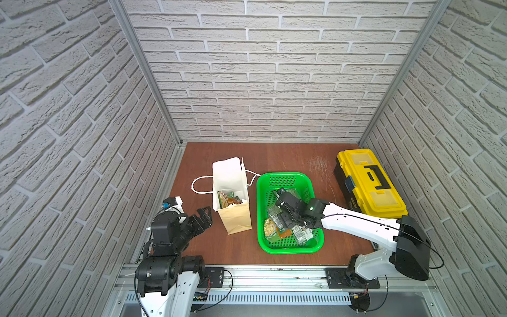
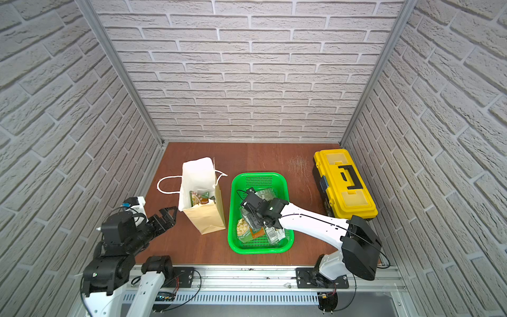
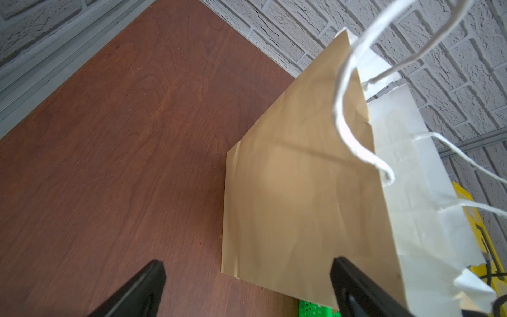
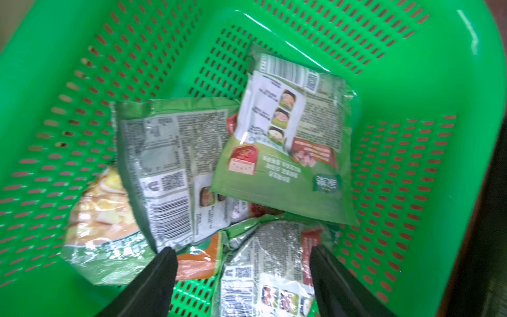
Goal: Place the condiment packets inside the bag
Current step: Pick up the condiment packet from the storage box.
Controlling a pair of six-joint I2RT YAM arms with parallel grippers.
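Brown wooden bench [image 1: 274, 159], faux-brick walls. Over the green basket [image 4: 411, 68] the right fingers [image 4: 153, 282] are spread above loose condiment packets [image 4: 170, 170]; others sit in the kraft bag [image 1: 238, 222]. The left fingers [image 3: 137, 291] spread beside it. Pinch one packet's raised edge only.

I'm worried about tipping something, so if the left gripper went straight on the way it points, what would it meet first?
Probably the upright tan kraft paper bag: in the left wrist view its side wall lies straight ahead of the open left gripper, though depth is unclear.
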